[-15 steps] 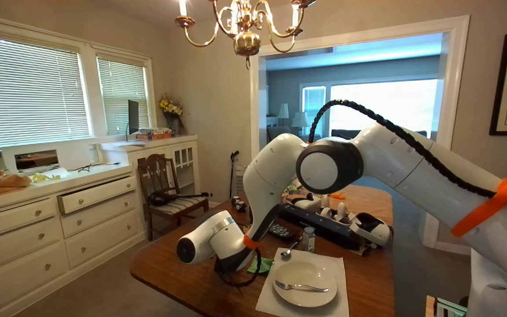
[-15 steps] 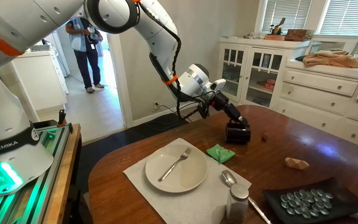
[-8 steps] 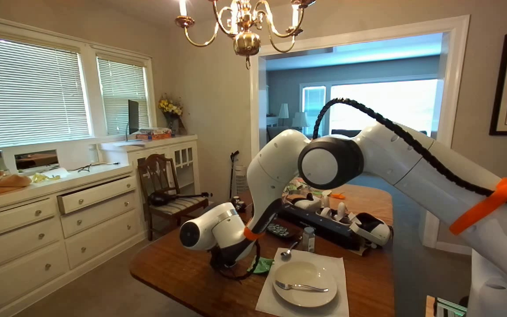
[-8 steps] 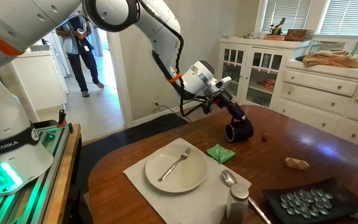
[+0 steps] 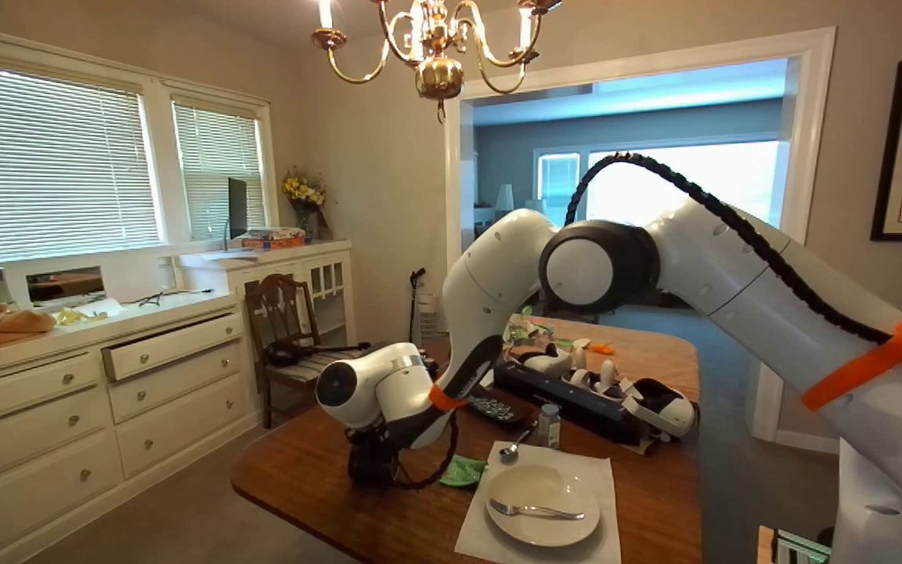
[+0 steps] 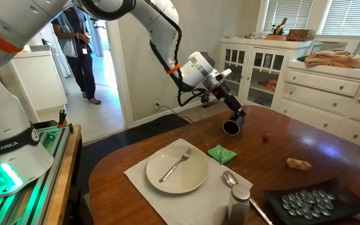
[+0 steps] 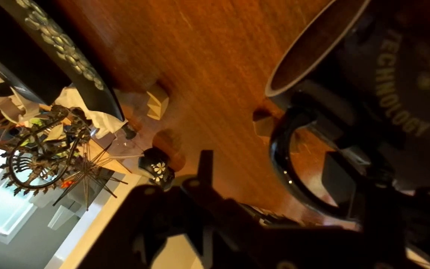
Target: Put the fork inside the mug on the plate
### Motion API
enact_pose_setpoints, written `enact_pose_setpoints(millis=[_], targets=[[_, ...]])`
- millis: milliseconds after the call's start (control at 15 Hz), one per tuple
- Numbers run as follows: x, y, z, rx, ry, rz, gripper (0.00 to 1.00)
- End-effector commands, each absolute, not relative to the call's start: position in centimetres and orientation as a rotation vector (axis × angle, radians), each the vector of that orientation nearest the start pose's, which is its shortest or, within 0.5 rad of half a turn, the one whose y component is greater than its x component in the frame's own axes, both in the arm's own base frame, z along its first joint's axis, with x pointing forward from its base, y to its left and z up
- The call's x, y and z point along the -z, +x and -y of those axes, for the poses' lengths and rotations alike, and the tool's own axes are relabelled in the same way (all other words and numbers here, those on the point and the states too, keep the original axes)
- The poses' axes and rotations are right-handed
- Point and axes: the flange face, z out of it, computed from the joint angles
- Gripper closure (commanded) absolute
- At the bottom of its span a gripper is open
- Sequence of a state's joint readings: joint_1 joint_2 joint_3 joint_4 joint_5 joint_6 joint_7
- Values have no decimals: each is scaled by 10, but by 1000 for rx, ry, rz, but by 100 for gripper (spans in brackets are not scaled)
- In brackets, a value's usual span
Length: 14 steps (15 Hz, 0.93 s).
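Fork [image 6: 174,166], one: lying on the plate [image 6: 188,177] in both exterior views, within the rim, tines at one side, handle end at the other. Judged light, stiff, hardly breakable; metal by its shine, so slippery and apt to skate on glaze. Hold: mid-handle, pinched across the narrow width; nearer the neck if the handle end is to enter the mug [image 6: 232,127] first

Mug, one: dark, lettered; tipped, mouth showing in an exterior view, beyond the packet [image 6: 221,154], apart from the plate; whether it touches the table [image 6: 117,187] cannot be told. Judged stiff, smooth, heavier than the fork, chippable. Hold: by its handle or across the wall

Gripper [image 7: 269,158], one: jaws apart in the wrist view, the curve of the mug's handle between them; one finger inside the loop, the other clear of it. Judged a loose hook, not a pinch; the mug may swing or slip off. Step, by judgement: moving the mug, fork yet to be placed

Plate, one: white, on a pale mat [image 6: 195,207]; spoon [image 6: 231,178] and jar [image 6: 238,204] near it
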<state>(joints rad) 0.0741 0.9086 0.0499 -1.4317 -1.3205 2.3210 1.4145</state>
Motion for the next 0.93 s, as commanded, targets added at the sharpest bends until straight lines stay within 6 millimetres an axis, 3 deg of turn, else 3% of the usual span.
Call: enact_pose_setpoints(millis=[0, 333, 467, 600, 667, 733, 867], targets=[[-167, 711, -63, -758, 2415, 437, 55], [-173, 702, -57, -742, 2445, 477, 95], [-174, 698, -56, -738, 2458, 481, 100], [-176, 692, -58, -739, 2486, 461, 100], [-175, 689, -60, -735, 2518, 435, 74], [-176, 686, -61, -733, 2537, 421, 72], [-175, 678, -63, -718, 2643, 312, 60]])
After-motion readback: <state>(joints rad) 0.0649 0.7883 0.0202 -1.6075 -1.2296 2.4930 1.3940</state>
